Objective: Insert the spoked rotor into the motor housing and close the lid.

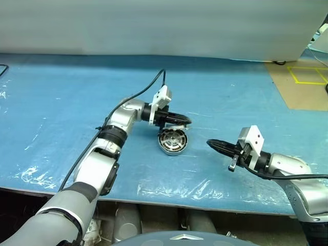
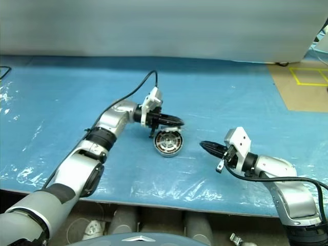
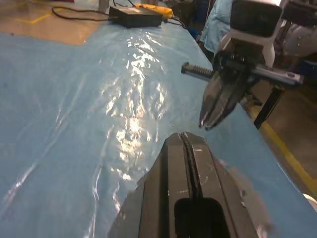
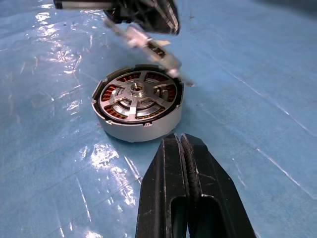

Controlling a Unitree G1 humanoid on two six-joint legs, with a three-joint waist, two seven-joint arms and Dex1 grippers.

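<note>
Housing (image 1: 172,141) lies flat mid-table, axis up, w/ rotor (image 4: 136,94) seated in it; L gripper (image 1: 187,121), shut on the lid, hangs just over its far edge, nearer than R gripper (image 1: 210,143), shut & empty, to its right.

spoked rotor (image 4: 136,96) inside motor housing (image 4: 130,130), left pincer (image 1: 187,121) just behind, right pincer (image 1: 210,143) to its right

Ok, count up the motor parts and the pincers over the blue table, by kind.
motor housing: 1
spoked rotor, seated in the housing: 1
pincers: 2, left pincer and right pincer
lid, held by the left pincer: 1
Total: 5
</note>
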